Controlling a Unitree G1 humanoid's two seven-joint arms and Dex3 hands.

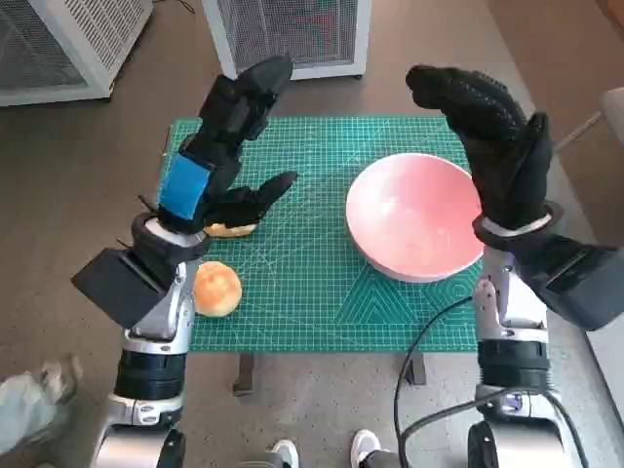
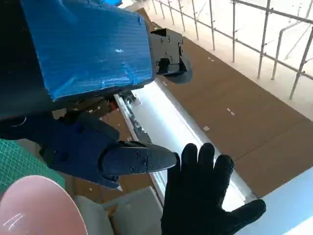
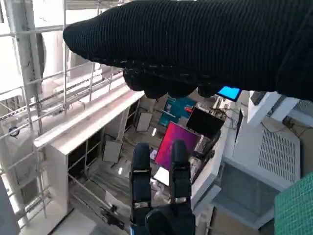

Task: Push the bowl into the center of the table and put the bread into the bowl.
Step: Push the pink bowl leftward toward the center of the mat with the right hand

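Note:
A pink bowl sits on the right half of the green cutting mat; its rim also shows in the left wrist view. A round golden bread roll lies near the mat's front left edge. A second piece of bread peeks out under my left hand, which is raised above the mat's left side with fingers spread and holds nothing. My gloved right hand is lifted over the bowl's right rim, fingers extended, empty. It also appears as the gloved hand in the left wrist view.
White perforated cabinets stand beyond the table's far edge, another cabinet at far left. A black cable hangs by my right forearm. A person's shoes show below the table's near edge.

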